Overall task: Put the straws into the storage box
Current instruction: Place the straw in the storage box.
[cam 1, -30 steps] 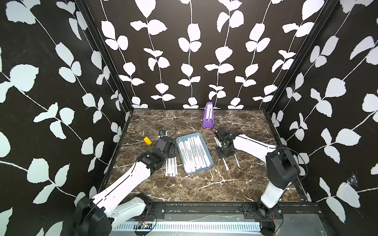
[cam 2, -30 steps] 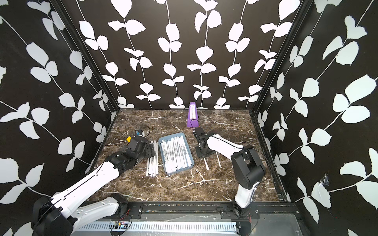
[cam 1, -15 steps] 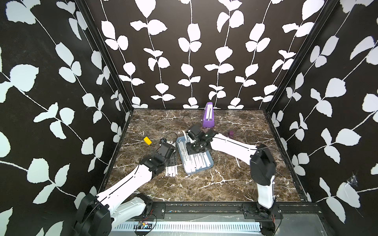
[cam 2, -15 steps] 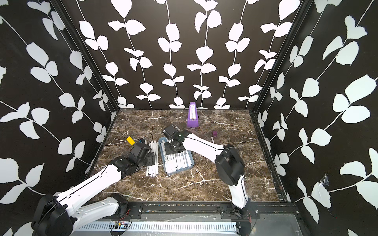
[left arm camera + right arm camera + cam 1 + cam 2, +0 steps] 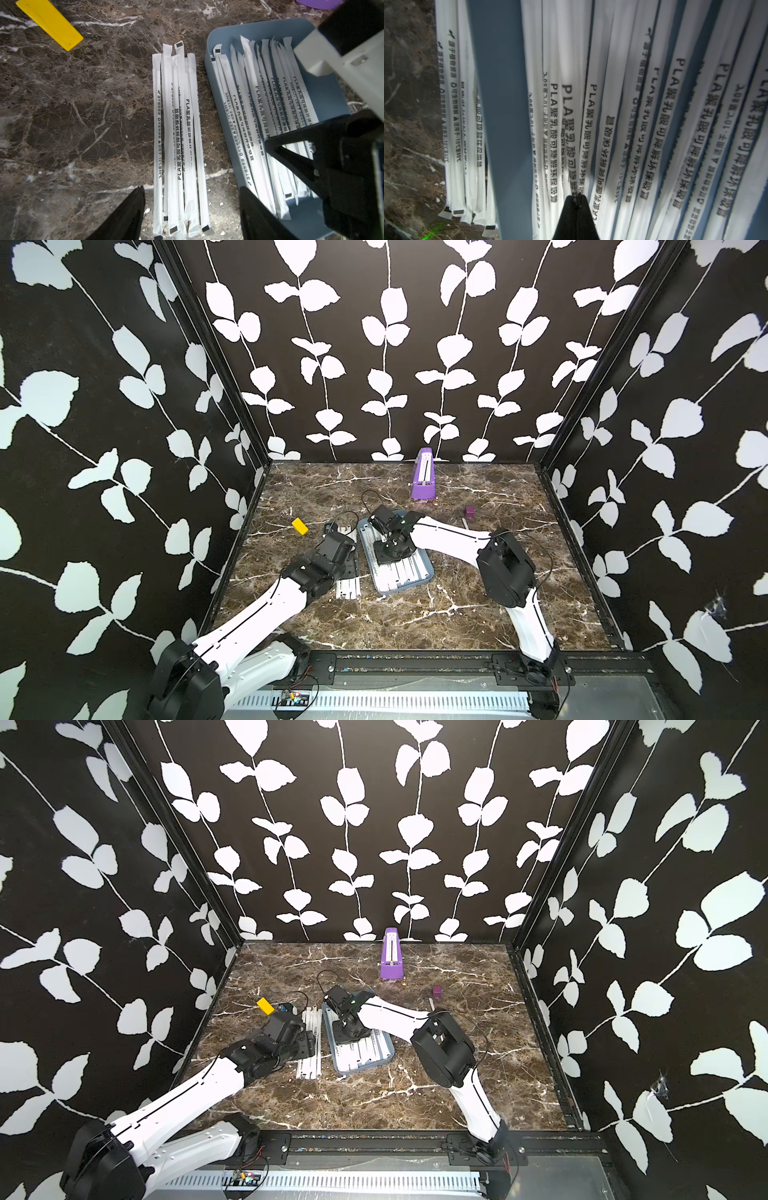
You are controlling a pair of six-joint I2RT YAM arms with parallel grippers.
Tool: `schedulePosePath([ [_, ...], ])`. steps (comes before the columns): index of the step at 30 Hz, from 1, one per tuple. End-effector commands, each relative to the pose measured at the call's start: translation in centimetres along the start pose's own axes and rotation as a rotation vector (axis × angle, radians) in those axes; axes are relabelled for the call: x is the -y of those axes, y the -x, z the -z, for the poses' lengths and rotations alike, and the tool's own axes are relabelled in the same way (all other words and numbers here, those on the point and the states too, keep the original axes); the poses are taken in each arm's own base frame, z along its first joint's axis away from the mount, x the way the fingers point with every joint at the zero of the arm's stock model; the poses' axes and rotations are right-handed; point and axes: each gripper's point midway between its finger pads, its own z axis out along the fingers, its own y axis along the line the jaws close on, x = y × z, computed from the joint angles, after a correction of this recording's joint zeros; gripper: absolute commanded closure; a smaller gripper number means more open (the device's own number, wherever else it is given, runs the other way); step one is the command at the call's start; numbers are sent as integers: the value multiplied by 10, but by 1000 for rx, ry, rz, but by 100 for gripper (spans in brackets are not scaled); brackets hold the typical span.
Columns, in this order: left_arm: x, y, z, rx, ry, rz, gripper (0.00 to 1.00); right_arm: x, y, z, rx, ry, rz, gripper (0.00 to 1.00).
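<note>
Swung from the marble (image 5: 72, 124) to over the storage box (image 5: 326, 95), the right gripper (image 5: 576, 197) is seen with jaws pinched shut on one straw (image 5: 571, 128). Many straws (image 5: 259, 114) are packed lengthwise inside the box. Just beside it, a loose bundle (image 5: 178, 135) is overhung by the partly open left gripper (image 5: 191, 189).

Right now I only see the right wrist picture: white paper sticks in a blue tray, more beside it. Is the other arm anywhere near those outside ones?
Observer: Yes. The left arm hangs over those loose straws, jaws open, one on each side of the bundle's end.
Operator: Anything else over there?
Observer: A yellow block lies left of their far end, apart from them.
Operator: And behind the tray?
Observer: A tall purple wedge stands upright farther back, apart from it.
</note>
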Motion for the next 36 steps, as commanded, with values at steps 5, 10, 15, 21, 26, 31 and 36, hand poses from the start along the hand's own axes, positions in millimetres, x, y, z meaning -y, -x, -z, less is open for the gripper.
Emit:
schedulePosePath([
  [5, 3, -1, -3, 3, -16, 10, 27, -5, 5, -7, -2, 3, -21, 92],
  [10, 3, 1, -2, 7, -18, 10, 27, -5, 6, -7, -6, 0, -19, 86],
  [15, 1, 10, 5, 27, 8, -15, 27, -10, 14, 21, 36, 20, -8, 78],
  [21, 4, 38, 25, 81, 29, -73, 26, 15, 19, 74, 101, 7, -21, 73],
  [26, 25, 39, 26, 26, -36, -136, 33, 98, 6, 108, 127, -122, -65, 72],
  [31, 101, 17, 15, -88, -159, -340, 35, 208, -26, 113, 37, -273, -148, 62],
  [36, 152, -1, -11, -152, -226, -420, 33, 275, -45, 102, -10, -374, -251, 56],
])
